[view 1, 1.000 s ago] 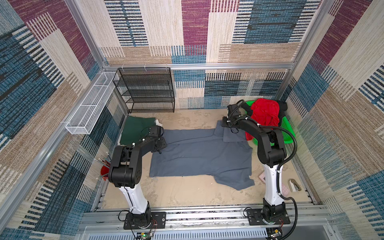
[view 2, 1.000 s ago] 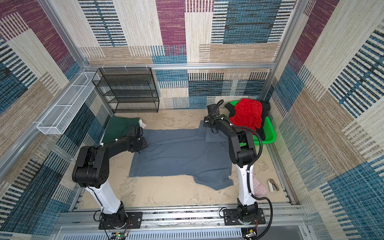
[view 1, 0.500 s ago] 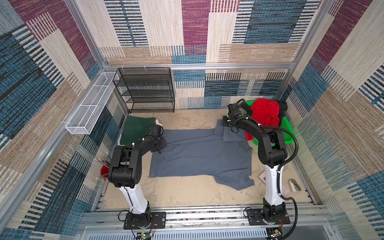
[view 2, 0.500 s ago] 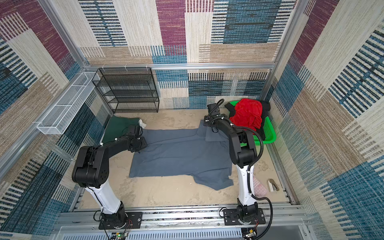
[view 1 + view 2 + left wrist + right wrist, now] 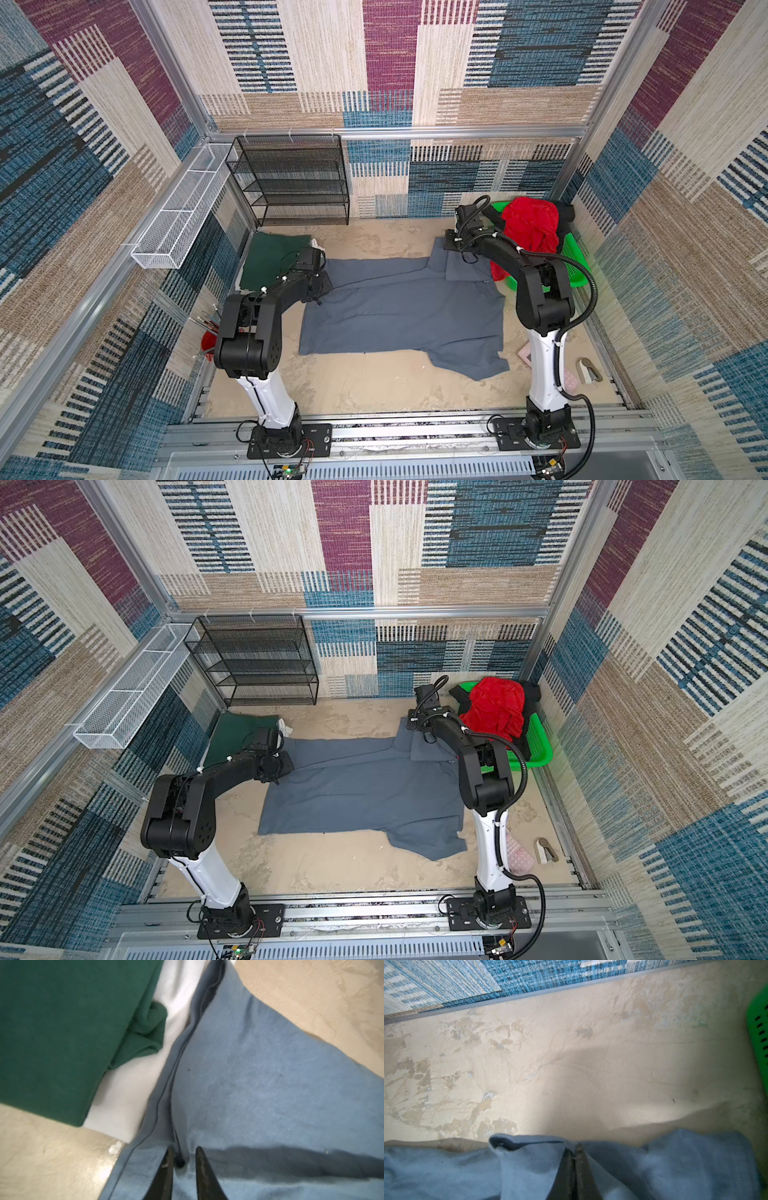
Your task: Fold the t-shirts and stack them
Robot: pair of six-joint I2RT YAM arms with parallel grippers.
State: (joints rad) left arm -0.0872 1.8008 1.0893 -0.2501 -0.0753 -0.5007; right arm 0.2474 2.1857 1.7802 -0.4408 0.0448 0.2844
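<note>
Right wrist: grey t-shirt (image 5: 529, 1169) pinched between fingers (image 5: 564, 1169).

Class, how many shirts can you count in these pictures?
5: grey shirt spread in the middle; green shirt folded on a white shirt, far left; red shirt over black shirt in the basket. More may hide beneath.

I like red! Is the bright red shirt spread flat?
No, the bright red cloth shirt sits bunched in the green plastic basket.
</note>
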